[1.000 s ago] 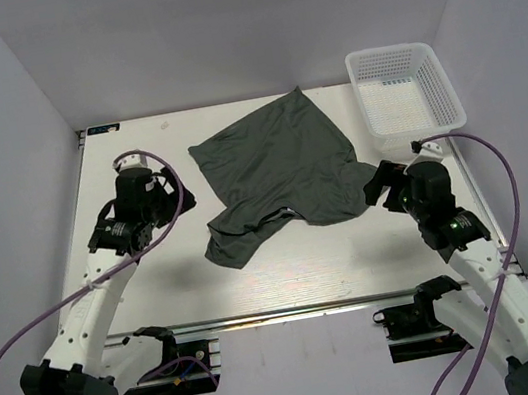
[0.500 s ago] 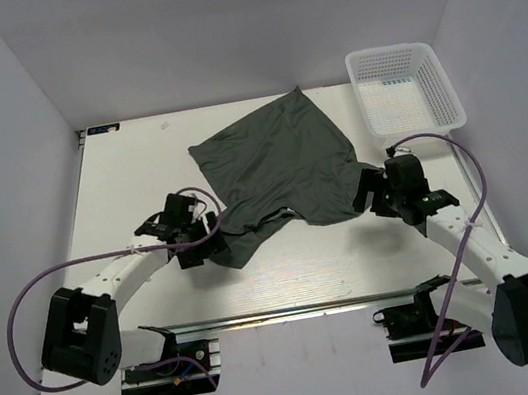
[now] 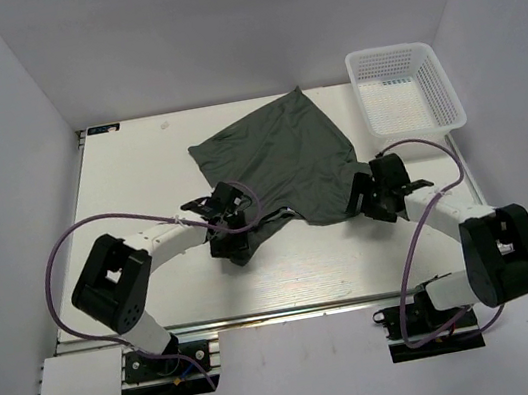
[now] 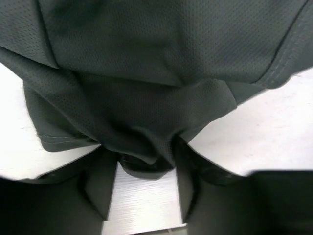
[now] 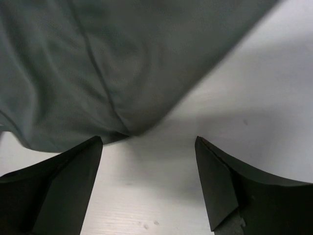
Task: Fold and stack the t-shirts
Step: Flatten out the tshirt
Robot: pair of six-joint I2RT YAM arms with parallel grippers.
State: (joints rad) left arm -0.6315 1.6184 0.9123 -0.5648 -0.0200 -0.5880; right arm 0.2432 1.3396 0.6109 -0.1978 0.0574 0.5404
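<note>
One dark grey-green t-shirt (image 3: 278,160) lies crumpled and spread out in the middle of the table. My left gripper (image 3: 233,235) is low at its near-left corner. In the left wrist view its jaws stand partly open, with a bunched fold of the shirt (image 4: 146,98) between the fingertips of the left gripper (image 4: 144,149). My right gripper (image 3: 360,197) is at the shirt's near-right edge. In the right wrist view the right gripper (image 5: 147,142) is wide open and empty, with the shirt's hem (image 5: 98,73) just ahead of the fingertips.
A white plastic mesh basket (image 3: 366,99) stands at the back right of the table. White walls close in the left, back and right sides. Bare tabletop (image 3: 128,170) lies to the left of the shirt.
Both arms have come down from their raised poses to the table. The left gripper has moved right onto the shirt's near-left corner; the right gripper has moved to its near-right edge.
</note>
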